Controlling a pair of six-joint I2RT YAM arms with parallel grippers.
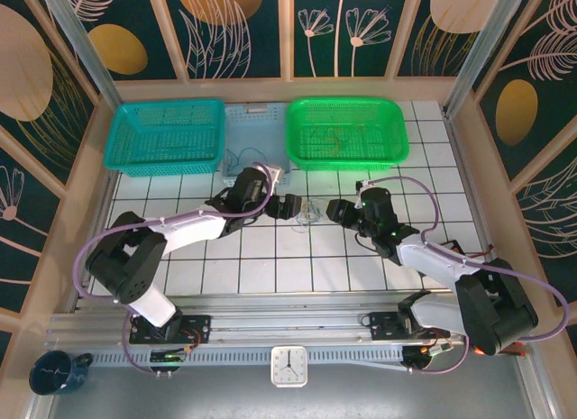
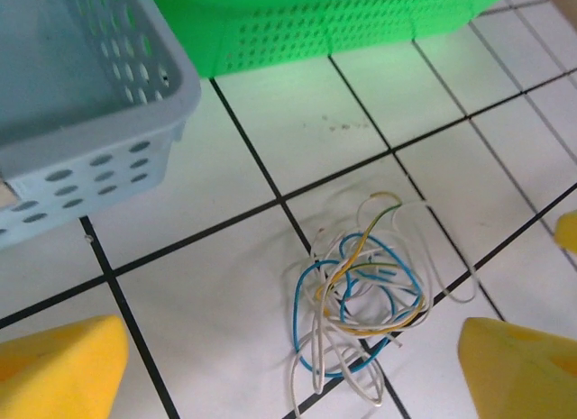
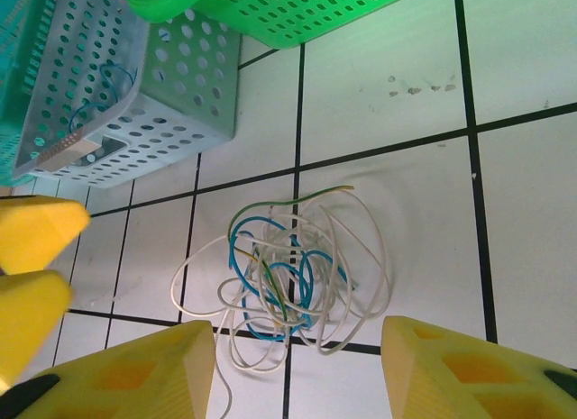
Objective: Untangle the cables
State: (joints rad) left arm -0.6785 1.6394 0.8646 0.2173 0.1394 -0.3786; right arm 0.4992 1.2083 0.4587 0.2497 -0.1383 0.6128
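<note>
Since a blue strand lies separate in the pale blue basket, task looks under way. Worktop (image 1: 270, 275): white tiles, black grid. Green basket (image 1: 343, 131) upper right, teal basket (image 1: 167, 135) upper left. Left gripper (image 1: 290, 206), right gripper (image 1: 335, 212): each with jaws apart, holding nothing, flanking tangle mid-frame. Cables (image 2: 361, 293): blue, yellowish, whitish loops knotted across grid line between them; more separating left to do.

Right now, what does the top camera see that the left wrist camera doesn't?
Top camera: the left arm, the right arm, the teal basket, the clock and the mug. Left wrist camera: up close, the cables split into blue, yellow and white loops, with the yellow fingertips of the left pincer at the bottom corners. Both: the cables, the green basket and the pale blue basket.
</note>
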